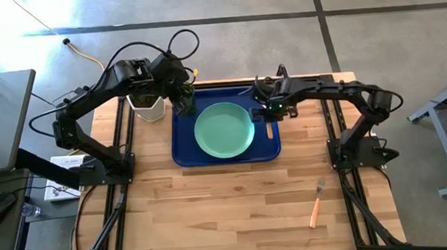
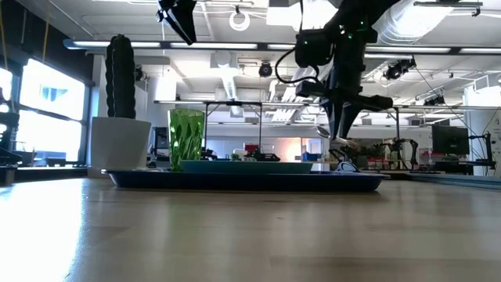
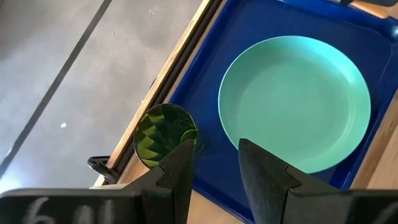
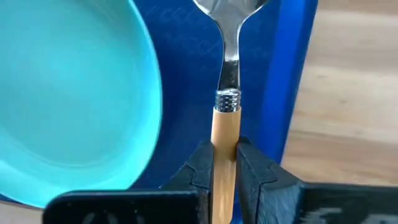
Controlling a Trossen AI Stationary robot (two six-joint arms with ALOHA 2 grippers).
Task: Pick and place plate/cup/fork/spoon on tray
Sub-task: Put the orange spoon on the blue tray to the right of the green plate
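There is one blue tray (image 1: 184, 156), one mint-green plate (image 1: 224, 130), one green cup (image 2: 185, 137), one spoon (image 4: 226, 118) and one fork (image 1: 317, 203), so five task items in all, one of each kind. One white pot with a cactus (image 1: 148, 107) also stands on the table. Two robot arms work above, with one left gripper (image 3: 214, 158) and one right gripper (image 4: 225, 163).

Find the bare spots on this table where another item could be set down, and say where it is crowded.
Most of the near table is bare, from the tray to the front edge, apart from the fork at the right. The tray is crowded: plate, cup, spoon held by the right gripper, left gripper above.
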